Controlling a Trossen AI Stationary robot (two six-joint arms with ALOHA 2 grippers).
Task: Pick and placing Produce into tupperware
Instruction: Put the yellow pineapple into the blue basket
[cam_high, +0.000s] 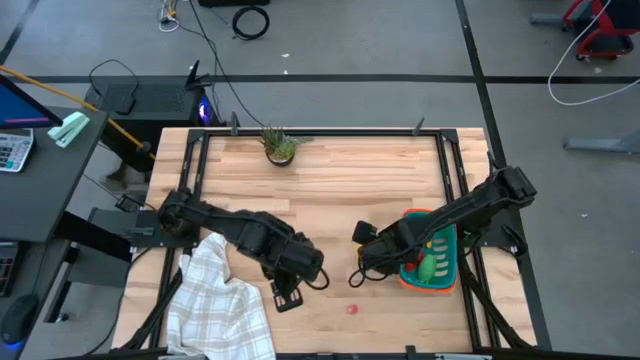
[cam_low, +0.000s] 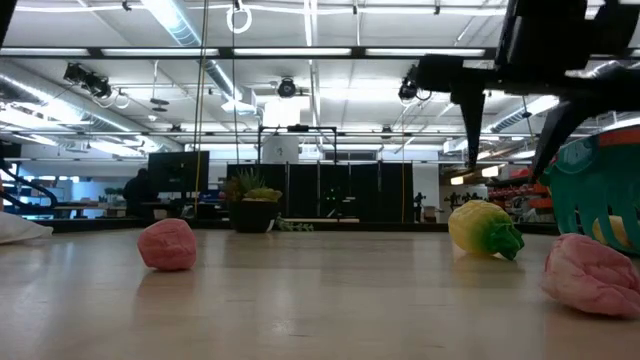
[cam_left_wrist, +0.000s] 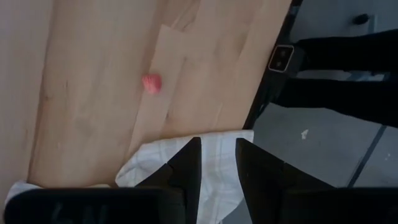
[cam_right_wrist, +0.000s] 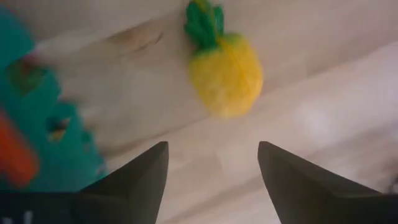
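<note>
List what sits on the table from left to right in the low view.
White cloth edge → red fruit → potted plant → yellow pineapple with green crown → second red fruit, below the teal tub.

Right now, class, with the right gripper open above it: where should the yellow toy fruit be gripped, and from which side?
Grip the yellow toy fruit across its rounded body, not the narrow green crown. It lies on its side on the table, so coming from above probably suits best, with the right gripper spanning the widest part.
</note>
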